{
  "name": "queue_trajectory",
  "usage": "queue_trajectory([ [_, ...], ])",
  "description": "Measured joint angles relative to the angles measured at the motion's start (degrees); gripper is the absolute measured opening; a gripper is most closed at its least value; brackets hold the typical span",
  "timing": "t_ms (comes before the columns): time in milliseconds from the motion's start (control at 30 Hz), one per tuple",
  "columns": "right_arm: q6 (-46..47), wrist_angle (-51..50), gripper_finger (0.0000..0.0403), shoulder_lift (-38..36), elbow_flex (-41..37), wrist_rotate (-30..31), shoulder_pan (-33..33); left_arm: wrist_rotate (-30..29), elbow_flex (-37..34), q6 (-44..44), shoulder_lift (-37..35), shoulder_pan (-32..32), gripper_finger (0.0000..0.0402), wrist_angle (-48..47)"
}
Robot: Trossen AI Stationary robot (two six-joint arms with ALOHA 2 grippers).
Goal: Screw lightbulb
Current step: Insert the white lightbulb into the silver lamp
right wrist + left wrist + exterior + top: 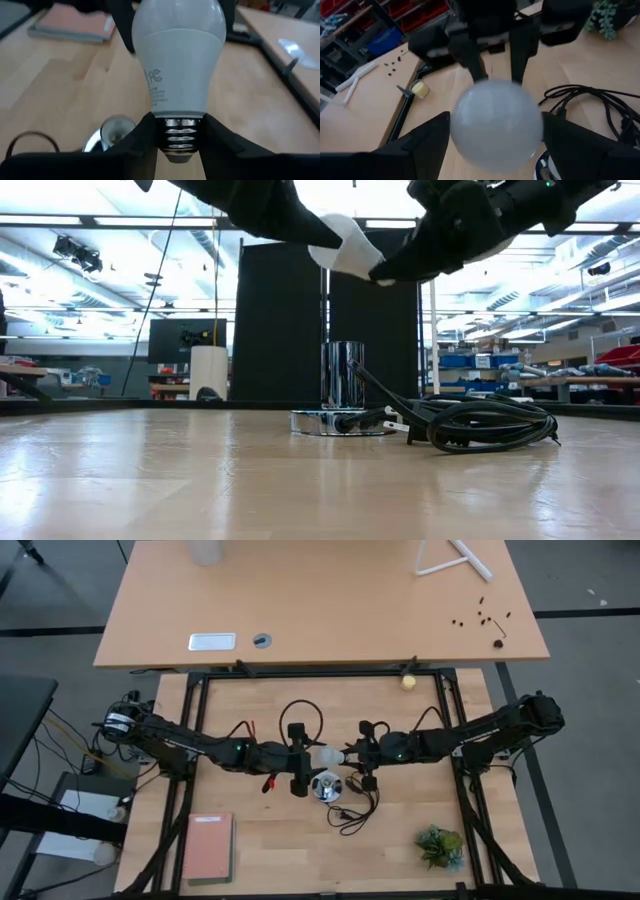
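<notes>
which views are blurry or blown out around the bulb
Left wrist view: the lightbulb fills the frame, soft and out of focus. Right wrist view: its printed lettering reads sharp, background blurred. Low view: bright ceiling lights backlight the arms into silhouettes.

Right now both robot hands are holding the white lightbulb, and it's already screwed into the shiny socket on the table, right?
Not quite. Both grippers do hold the lightbulb, but it isn't in the socket yet. The low view shows the bulb up in the air, well above the socket, and the right wrist view shows its bare metal threads pinched in the right gripper. The left gripper grips the round end.
</notes>
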Motion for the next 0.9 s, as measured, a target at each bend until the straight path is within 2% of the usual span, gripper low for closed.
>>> queue_trajectory([
  [300,-0.4,3.7,0.0125,0.0,0.0,1.0,0.3,-0.5,1.0,-1.9,0.4,0.3,0.0310,-1.4],
  [700,-0.7,2.9,0.0125,0.0,0.0,1.3,0.3,-0.9,10.2,-1.7,6.9,0.2,0.0309,-7.4],
  [900,-0.7,2.2,0.0125,0.0,0.0,1.2,0.4,-1.0,11.1,-1.6,7.0,0.2,0.0284,-8.5],
])
